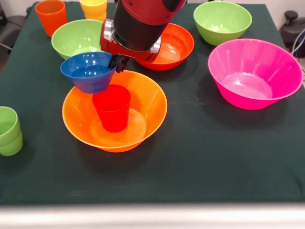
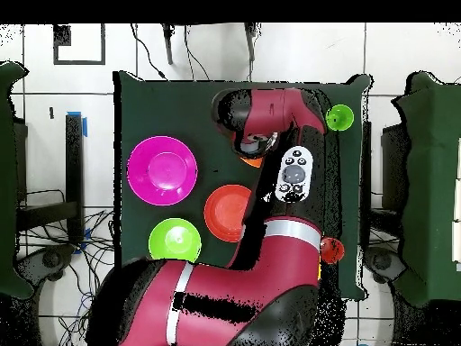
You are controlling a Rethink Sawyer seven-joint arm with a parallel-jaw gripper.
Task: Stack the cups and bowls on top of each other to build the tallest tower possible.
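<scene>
A red cup (image 1: pixel 112 107) stands upright inside the large orange bowl (image 1: pixel 143 114) at the table's middle. My gripper (image 1: pixel 116 64) is shut on the right rim of the small blue bowl (image 1: pixel 88 71) and holds it, opening up, just above and a little left of the red cup. The bowl's underside overlaps the cup's rim in the front view; I cannot tell if they touch. A light green cup stands at the left edge and shows in the overhead view (image 2: pixel 339 117). There my arm hides the gripper, the blue bowl and the red cup.
A pink bowl (image 1: pixel 255 74) sits at the right, a red-orange bowl (image 1: pixel 174 45) behind my arm, light green bowls at the back left (image 1: pixel 76 38) and back right (image 1: pixel 222 21). An orange cup (image 1: pixel 50 16) and a yellow cup (image 1: pixel 94 8) stand at the far edge.
</scene>
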